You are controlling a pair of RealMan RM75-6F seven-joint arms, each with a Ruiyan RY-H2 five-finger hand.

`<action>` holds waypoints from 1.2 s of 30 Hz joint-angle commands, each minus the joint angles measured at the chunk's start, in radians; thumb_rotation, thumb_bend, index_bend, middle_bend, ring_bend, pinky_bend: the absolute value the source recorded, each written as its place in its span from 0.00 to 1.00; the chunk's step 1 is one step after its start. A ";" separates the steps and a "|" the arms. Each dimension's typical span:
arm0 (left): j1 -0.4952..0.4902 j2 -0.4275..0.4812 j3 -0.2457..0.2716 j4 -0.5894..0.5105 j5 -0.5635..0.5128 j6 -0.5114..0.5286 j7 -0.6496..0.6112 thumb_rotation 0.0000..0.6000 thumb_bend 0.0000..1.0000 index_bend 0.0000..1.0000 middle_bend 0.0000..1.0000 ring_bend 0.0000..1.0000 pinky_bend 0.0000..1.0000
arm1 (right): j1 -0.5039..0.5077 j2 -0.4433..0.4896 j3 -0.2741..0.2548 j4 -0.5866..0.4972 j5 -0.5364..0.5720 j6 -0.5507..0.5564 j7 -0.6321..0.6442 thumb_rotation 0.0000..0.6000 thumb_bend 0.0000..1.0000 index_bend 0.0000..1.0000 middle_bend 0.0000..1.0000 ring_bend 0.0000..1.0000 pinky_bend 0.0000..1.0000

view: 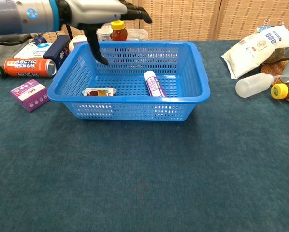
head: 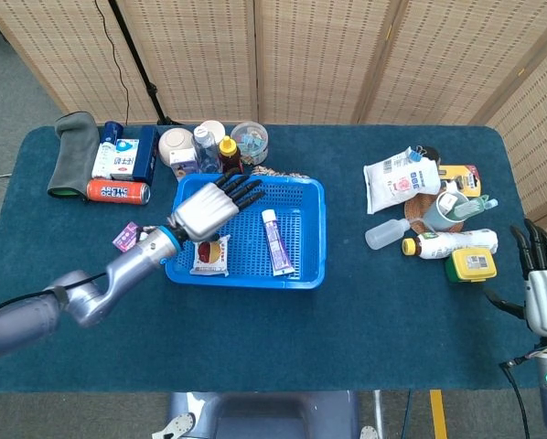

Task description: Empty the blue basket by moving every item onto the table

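Left hand [head: 209,208] hovers over the blue basket [head: 307,274], fingers spread (holding nothing)

red can [view: 27,67]: "ARCTIC OCEAN" | other packages: print too small to read

Head view: high, looking down, far. Chest view: low, near. Both share blue basket [head: 246,230].

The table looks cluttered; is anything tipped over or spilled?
Nothing spilled. A red can left of the basket and two bottles on the right lie on their sides.
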 commanded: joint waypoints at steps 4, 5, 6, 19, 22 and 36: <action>-0.091 -0.133 0.004 0.102 -0.042 -0.103 0.068 1.00 0.10 0.00 0.00 0.00 0.00 | 0.001 0.001 0.004 0.005 0.010 -0.008 0.011 1.00 0.00 0.00 0.00 0.00 0.07; -0.101 -0.147 0.007 0.118 -0.044 -0.114 0.072 1.00 0.10 0.00 0.00 0.00 0.00 | 0.001 0.001 0.005 0.008 0.014 -0.011 0.013 1.00 0.00 0.00 0.00 0.00 0.07; -0.108 -0.157 0.009 0.132 -0.045 -0.120 0.075 1.00 0.10 0.00 0.00 0.00 0.00 | 0.001 0.001 0.006 0.010 0.016 -0.013 0.015 1.00 0.00 0.00 0.00 0.00 0.07; -0.170 -0.254 0.022 0.263 -0.061 -0.177 0.064 1.00 0.10 0.01 0.00 0.00 0.00 | 0.005 -0.002 0.007 0.023 0.021 -0.024 0.024 1.00 0.00 0.00 0.00 0.00 0.07; -0.180 -0.276 0.026 0.293 -0.061 -0.183 0.058 1.00 0.11 0.06 0.00 0.01 0.00 | 0.005 -0.003 0.007 0.023 0.020 -0.025 0.024 1.00 0.00 0.00 0.00 0.00 0.07; -0.199 -0.383 0.044 0.418 -0.083 -0.217 0.020 1.00 0.19 0.19 0.07 0.11 0.00 | 0.006 -0.003 0.003 0.021 0.017 -0.029 0.028 1.00 0.00 0.00 0.00 0.00 0.07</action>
